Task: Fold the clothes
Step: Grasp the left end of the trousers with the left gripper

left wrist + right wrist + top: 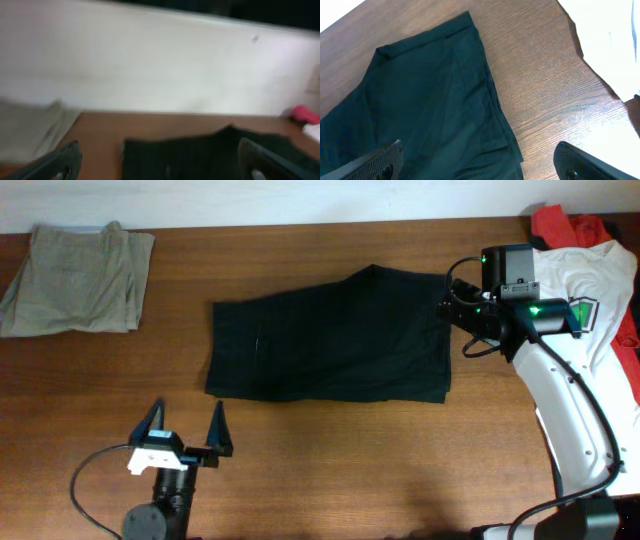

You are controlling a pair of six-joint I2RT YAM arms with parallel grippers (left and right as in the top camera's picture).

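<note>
Black shorts [330,340]; khaki trousers [75,270]; white shirt [600,270], perhaps green print; red garment [560,225]; brown wood-grain table [350,460].

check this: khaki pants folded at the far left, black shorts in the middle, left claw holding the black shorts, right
Not quite. The left claw holds nothing: it stands open over bare table, apart from the black shorts, as the overhead view shows. The khaki pants and the shorts lie where you said.

- Counter [350,460]: brown wood surface with the grain running along its length. It fills most of the overhead view.
- Wall [300,198]: plain white, meeting the counter along its far edge. It appears blurred in the left wrist view.
</note>
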